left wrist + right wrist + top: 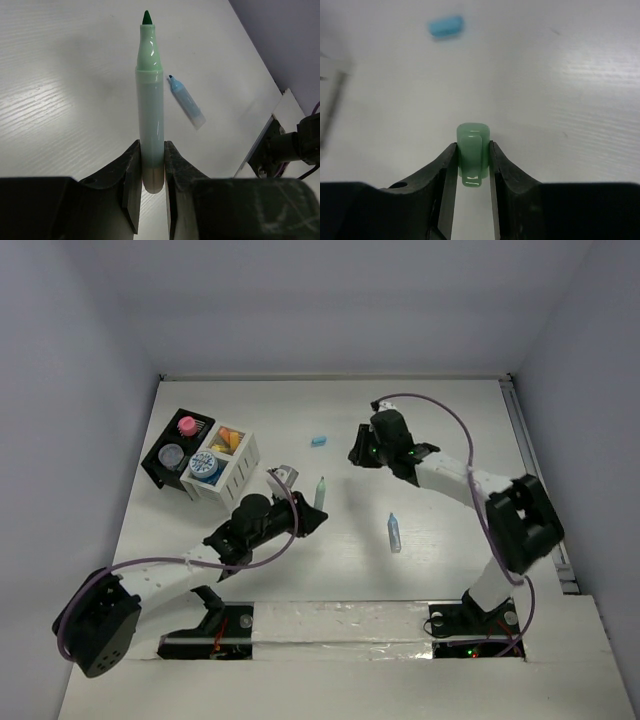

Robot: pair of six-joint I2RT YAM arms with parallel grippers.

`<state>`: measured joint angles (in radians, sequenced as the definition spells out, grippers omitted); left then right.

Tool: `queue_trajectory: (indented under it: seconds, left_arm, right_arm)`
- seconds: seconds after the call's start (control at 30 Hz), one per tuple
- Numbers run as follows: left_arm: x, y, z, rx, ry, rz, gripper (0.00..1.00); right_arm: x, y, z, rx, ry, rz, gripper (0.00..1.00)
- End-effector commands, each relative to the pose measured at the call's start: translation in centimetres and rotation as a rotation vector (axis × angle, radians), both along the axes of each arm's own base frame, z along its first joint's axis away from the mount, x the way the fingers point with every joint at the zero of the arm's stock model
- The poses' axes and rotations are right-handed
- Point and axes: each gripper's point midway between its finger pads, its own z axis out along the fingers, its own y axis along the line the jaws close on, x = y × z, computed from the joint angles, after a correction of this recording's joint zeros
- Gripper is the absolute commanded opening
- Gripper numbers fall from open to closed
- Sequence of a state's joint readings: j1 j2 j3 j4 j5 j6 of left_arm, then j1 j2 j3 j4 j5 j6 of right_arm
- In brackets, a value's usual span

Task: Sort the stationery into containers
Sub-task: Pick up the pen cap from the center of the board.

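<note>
My left gripper is shut on the rear end of an uncapped pastel green marker, seen close in the left wrist view with its tip pointing away from the fingers. My right gripper is shut on a green marker cap, held above the table. An uncapped blue marker lies on the table right of centre and also shows in the left wrist view. A blue cap lies farther back and shows in the right wrist view.
The black ribbed tray at the left holds a pink piece and a grey-lidded tub. The adjoining white box holds a blue-lidded tub and orange and yellow pieces.
</note>
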<state>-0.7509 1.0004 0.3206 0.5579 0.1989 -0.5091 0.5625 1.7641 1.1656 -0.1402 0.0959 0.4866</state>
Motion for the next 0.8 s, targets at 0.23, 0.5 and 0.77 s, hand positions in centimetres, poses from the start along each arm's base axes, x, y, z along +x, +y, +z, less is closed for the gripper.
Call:
queue_trajectory:
  seconds: [0.23,0.5,0.77]
  left_arm:
    - [1.6,-4.1,3.7,-0.122,-0.032,-0.077,0.00]
    - [3.3,-4.6,5.4,-0.134,-0.062,-0.021,0.00]
    - [4.0,-3.9,5.9,-0.126,-0.081,0.035,0.00]
  right_arm:
    - [-3.7,5.6,18.6,0.525,-0.394,0.111,0.08]
    - [-5.7,8.0,18.9,0.586,-0.379,0.169,0.09]
    - [-5.8,7.5,18.8,0.571,-0.390,0.160,0.09]
